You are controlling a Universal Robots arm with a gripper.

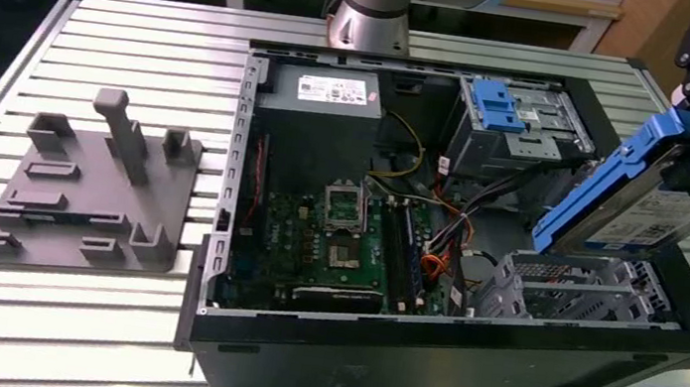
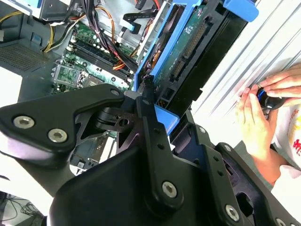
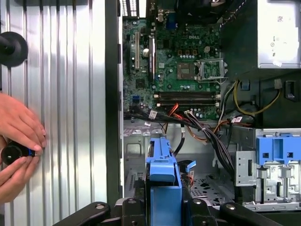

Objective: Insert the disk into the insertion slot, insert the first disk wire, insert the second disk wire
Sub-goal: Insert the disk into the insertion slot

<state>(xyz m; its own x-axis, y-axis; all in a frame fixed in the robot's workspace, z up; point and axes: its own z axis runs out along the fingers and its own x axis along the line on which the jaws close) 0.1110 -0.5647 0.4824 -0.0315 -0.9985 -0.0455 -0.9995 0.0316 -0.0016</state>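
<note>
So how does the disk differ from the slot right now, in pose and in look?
The disk hangs tilted above the case, held by the gripper; the slot sits level inside it. The disk has a bright blue frame; the slot is bare grey perforated metal. The disk is a solid slab; the slot is a hollow cage. Both look about equally wide.

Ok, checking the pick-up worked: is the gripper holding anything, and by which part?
The gripper holds the disk, jaws shut on the blue carrier at its upper end; the disk hangs tilted above the insertion slot.
</note>
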